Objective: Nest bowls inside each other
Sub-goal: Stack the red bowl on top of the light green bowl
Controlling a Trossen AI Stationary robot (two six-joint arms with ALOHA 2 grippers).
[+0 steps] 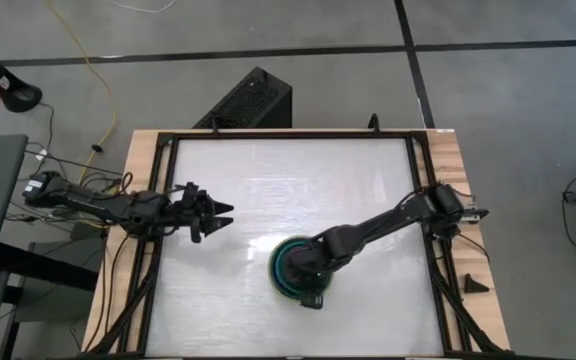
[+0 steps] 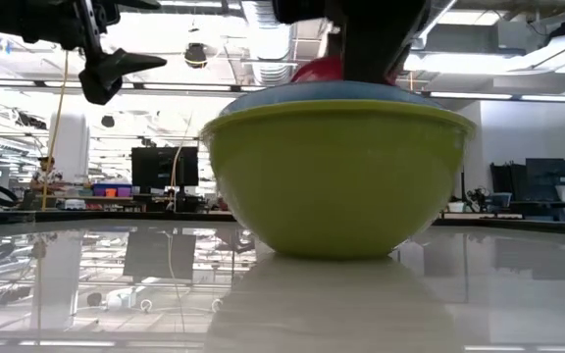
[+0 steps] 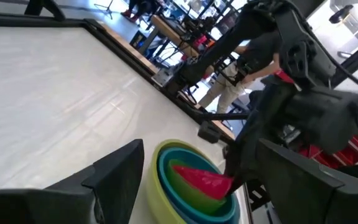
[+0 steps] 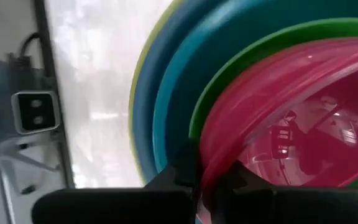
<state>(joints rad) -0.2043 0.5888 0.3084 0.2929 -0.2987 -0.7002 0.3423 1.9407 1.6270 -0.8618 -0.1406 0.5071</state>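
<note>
Setting: a pale, glossy table (image 1: 228, 200) with a dark frame, seen from above, with two dark robot arms reaching in from either side.
Bowls: five round plastic bowls sit as one stack near the front middle of the table, under the right arm.
Nesting order: the olive-green bowl (image 2: 336, 176) is outermost, then the light blue bowl (image 4: 143, 93), the teal bowl (image 4: 185, 68), the lime-green bowl (image 4: 241, 62) and the magenta-red bowl (image 4: 303, 118) innermost.
Magenta-red bowl: it appears tilted, one side of its rim raised above the others, so by my reading it is not fully seated yet.
Right gripper (image 4: 209, 177): directly over the stack, its claw pinched together on the thin rim of the magenta-red bowl.
Left gripper (image 1: 211, 214): raised above the table, well apart from the stack on its left, claw spread wide and holding nothing.
Progress: judged from the stack, four bowls are nested and the last is being set in.
Handling: the bowls look like thin, light, stiff plastic with smooth, shiny walls, probably slippery and not fragile.
Where to hold: the rim is the sensible grip point, one finger inside and one outside the wall, since the curved sides offer nothing to pinch.
Risk: being so light, the small bowl could cling to the fingers or rock sideways on release; the large bowl's weight likely steadies the stack.
Background: a workshop room beyond the table, with a person (image 3: 232, 87) standing far off.
</note>
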